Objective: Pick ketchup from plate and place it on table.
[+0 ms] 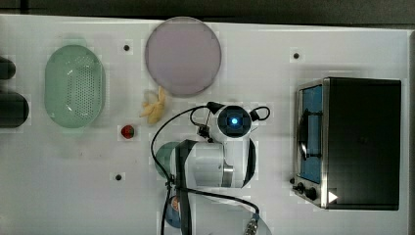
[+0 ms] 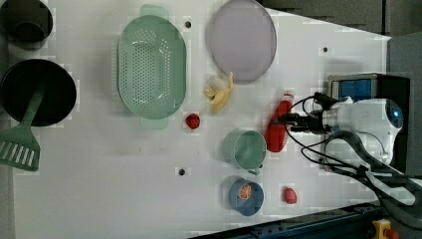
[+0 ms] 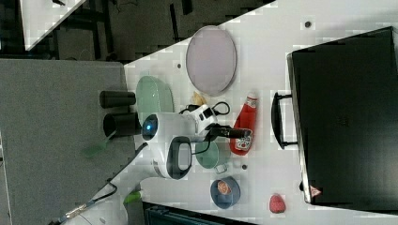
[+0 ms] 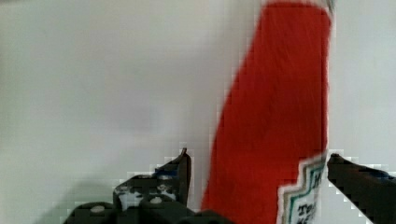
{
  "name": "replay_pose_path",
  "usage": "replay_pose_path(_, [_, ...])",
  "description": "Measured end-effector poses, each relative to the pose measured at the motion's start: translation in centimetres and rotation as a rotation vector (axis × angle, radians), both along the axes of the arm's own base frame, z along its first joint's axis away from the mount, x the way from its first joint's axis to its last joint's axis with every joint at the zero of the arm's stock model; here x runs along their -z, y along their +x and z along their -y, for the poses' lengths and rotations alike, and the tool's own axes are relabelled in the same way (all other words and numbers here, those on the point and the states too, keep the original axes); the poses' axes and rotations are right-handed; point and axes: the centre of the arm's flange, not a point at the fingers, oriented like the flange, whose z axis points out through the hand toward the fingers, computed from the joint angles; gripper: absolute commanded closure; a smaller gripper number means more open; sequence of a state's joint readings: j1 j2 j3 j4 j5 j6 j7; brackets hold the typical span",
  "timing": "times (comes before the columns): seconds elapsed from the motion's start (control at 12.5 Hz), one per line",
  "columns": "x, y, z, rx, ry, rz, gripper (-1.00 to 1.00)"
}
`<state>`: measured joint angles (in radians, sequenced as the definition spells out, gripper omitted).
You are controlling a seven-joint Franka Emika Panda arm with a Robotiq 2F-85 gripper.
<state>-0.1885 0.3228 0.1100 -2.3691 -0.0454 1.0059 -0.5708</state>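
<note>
Wrist view: claw spread wide astride the ketchup lying on the table, gripping nothing

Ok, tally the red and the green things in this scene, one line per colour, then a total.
Red: 3 (ketchup, one strawberry, other strawberry)
Green: 3 (colander, mug, spatula)
Total: 6
</note>
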Motion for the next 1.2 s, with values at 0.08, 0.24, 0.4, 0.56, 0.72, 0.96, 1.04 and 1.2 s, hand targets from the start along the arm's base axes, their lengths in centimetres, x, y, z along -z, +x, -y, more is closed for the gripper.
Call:
replay_pose_path(0.08, [-0.7, 0.6, 0.0, -0.001, -0.004, 0.022, -1.00])
replay_pose_path(0.24, [-3.1, 2.7, 0.4, 0.012, -0.012, 0.057, -1.00])
replay_pose_path(0.4, [-7.6, 5.7, 0.6, 0.083, -0.026, 0.098, -1.00])
replay_pose_path(0.56, [-13.3, 8.3, 0.6, 0.194, -0.041, 0.119, -1.00])
replay_pose_path(0.72, [-19.8, 10.5, 0.5, 0.300, -0.053, 0.161, -1.00])
replay_pose_path(0.96, [-28.4, 12.6, -0.7, 0.402, -0.045, 0.171, -1.00])
replay_pose_path(1.04, [-31.1, 13.0, -1.3, 0.417, -0.045, 0.179, -1.00])
replay_pose_path(1.2, [-35.7, 12.8, -2.1, 0.426, -0.046, 0.170, -1.00])
